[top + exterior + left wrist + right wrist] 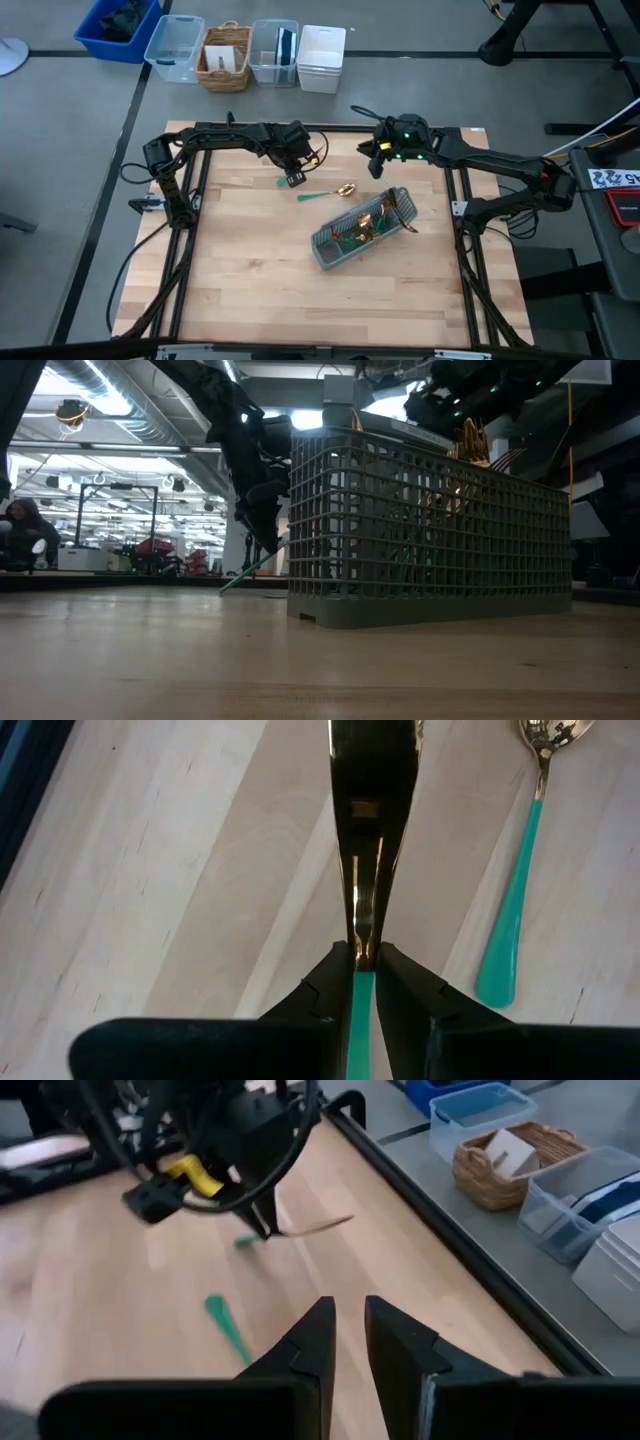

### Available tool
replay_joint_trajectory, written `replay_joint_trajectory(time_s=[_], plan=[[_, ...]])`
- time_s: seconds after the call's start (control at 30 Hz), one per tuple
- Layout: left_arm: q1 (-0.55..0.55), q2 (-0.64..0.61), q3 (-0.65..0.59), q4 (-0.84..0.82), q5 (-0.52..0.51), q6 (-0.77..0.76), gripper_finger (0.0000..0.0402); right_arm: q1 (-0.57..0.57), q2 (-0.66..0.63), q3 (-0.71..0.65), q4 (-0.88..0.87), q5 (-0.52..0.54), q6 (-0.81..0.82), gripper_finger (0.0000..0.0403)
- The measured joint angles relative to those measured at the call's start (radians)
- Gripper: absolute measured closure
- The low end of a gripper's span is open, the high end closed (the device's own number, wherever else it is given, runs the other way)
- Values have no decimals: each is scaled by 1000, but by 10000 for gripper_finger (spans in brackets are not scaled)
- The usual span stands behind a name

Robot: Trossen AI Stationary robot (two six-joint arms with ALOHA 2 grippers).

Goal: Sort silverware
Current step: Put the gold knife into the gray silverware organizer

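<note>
High view: spoon (327, 192) on table between left pincer (294, 178) and caddy (325, 251).

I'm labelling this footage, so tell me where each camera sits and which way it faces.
High: overhead, straight down on the wooden table; both arms show.
Low: at tabletop height, facing the grey slotted caddy.
Left wrist: left gripper pinching a gold, teal-handled utensil.
Right wrist: right gripper, empty, looking towards the left arm.
Shared: loose teal-handled gold spoon, high and left wrist.
</note>
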Motion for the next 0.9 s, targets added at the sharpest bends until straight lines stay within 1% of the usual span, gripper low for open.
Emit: replay_joint_trajectory(time_s=[0.17,0.3,0.53,0.7,0.9], plan=[[0,0,0,0,0,1,369,0,83,0,124,-13,46,340],[0,0,0,0,0,0,369,0,129,0,171,-28,82,340],[0,0,0,0,0,0,369,0,202,0,240,-27,250,340],[0,0,0,1,0,0,369,0,261,0,365,-20,428,340],[0,0,0,0,0,0,369,0,317,0,424,-20,507,340]])
